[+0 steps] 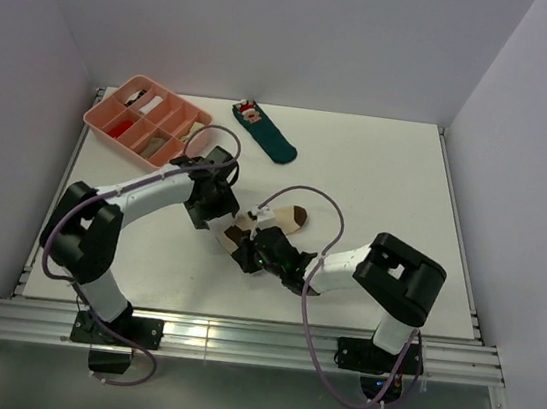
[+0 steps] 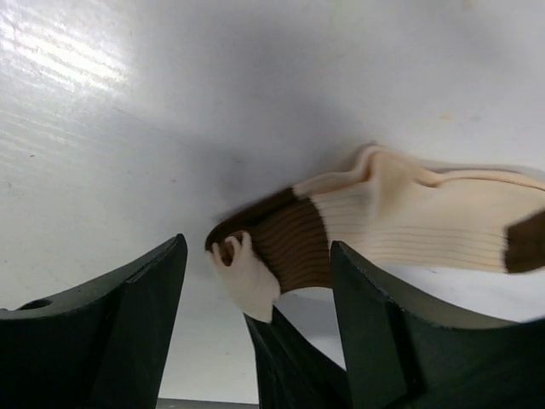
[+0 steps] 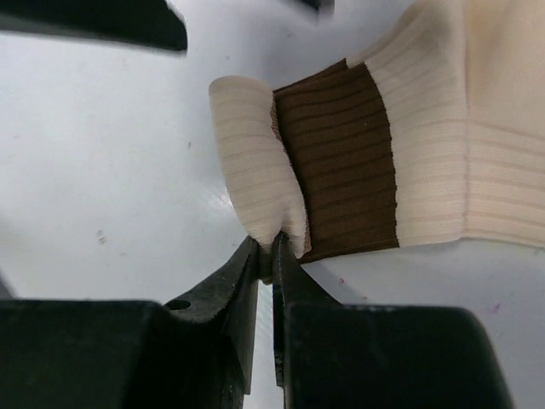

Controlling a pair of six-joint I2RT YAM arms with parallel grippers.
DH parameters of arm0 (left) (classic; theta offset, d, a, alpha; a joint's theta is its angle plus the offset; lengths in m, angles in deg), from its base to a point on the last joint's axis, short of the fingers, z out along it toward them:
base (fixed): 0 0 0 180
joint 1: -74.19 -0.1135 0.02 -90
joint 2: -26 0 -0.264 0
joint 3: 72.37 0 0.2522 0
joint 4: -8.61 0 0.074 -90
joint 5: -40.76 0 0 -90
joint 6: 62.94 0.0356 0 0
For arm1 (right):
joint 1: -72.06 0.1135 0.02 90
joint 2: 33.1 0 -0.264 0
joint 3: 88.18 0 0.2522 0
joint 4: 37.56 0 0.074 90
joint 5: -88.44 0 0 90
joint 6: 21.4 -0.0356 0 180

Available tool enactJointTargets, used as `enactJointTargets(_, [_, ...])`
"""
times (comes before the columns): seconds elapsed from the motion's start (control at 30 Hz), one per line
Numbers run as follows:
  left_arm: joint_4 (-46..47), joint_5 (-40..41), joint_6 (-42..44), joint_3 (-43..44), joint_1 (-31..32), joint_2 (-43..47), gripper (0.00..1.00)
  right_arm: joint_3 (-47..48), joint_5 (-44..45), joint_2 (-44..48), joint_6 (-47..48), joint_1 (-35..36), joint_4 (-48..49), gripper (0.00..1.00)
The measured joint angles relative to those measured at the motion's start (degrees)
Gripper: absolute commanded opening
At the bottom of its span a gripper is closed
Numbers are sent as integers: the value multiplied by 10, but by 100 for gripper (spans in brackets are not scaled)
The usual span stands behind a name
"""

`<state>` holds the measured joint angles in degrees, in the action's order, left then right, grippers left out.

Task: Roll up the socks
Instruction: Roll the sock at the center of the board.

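At the back left of the tabletop (image 1: 398, 181) sat a pink tray (image 1: 91, 120), with a teal sock (image 1: 267, 135) just to its right, both well apart from the work. Near the middle, the left jaws stood apart, straddling the banded end of the cream sock (image 2: 409, 217) without gripping it. That sock lay on the tabletop, its cuff (image 3: 255, 162) folded back beside the brown band (image 3: 341, 162). To the right, the right jaws were clamped together on the edge of that folded cuff. The plain tan sock seemed to be in the pink tray. To roll well, the right jaws would likely need to turn the fold over evenly along the sock, while the left jaws steadied the roll so it kept tight.
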<state>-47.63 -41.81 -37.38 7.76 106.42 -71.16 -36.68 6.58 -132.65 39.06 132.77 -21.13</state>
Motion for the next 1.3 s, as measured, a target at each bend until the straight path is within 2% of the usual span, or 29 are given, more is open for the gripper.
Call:
enactJointTargets(0.2, [55,10,-12,-46,0,83,74,-34,-141,0,-59,-67,53,0])
enactJointTargets(0.4, [139,3,-12,-157,0,154,75,-58,-259,-32,-127,-125,129,0])
enactJointTargets(0.57, [220,-17,-10,-259,0,229,79,-63,-336,-71,-183,-161,186,0])
enactJointTargets(0.77, [321,-30,3,-339,0,309,76,-63,-402,-106,-236,-193,226,0])
enactJointTargets(1.03, [417,-45,17,-408,0,325,69,-47,-465,-136,-272,-217,231,0])
enactJointTargets(1.3, [461,-50,23,-418,0,290,61,-25,-495,-142,-276,-226,197,0])
